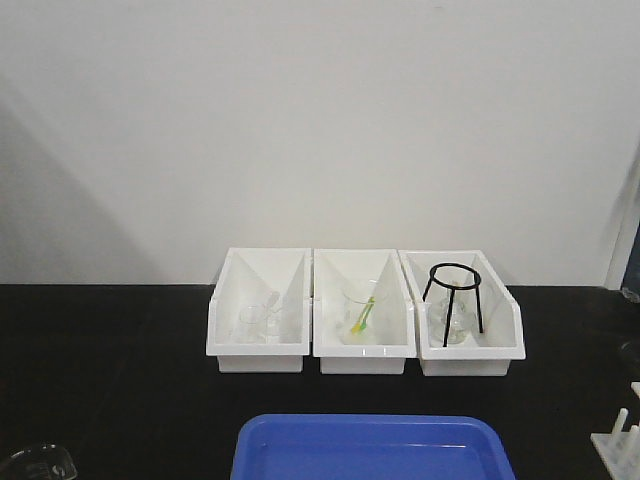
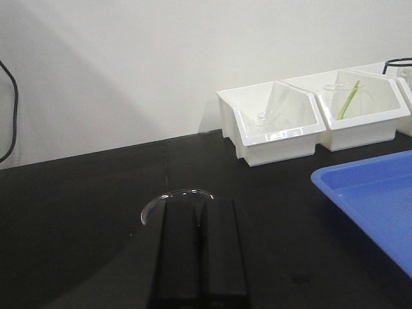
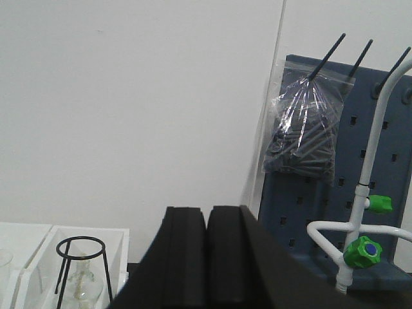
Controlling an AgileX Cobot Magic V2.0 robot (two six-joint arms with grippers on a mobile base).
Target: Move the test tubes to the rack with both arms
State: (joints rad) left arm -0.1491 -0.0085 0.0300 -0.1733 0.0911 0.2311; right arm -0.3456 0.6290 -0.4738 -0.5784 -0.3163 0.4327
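The white rack (image 1: pixel 618 442) shows only as a few upright pegs at the bottom right corner of the front view. No test tubes are in view. In the left wrist view my left gripper (image 2: pixel 201 205) is shut with nothing in it, its black fingers pressed together low over the black table, just in front of a clear glass dish (image 2: pixel 156 204). In the right wrist view my right gripper (image 3: pixel 206 211) is raised, also shut and holding nothing. Neither arm appears in the front view.
Three white open-front bins (image 1: pixel 258 352) stand against the wall holding glassware; the right one has a black wire tripod (image 1: pixel 455 290). A blue tray (image 1: pixel 372 447) lies at the front. On the right are a blue pegboard (image 3: pixel 373 161), a hanging bag (image 3: pixel 308 132) and white tubing with green valves (image 3: pixel 360 251).
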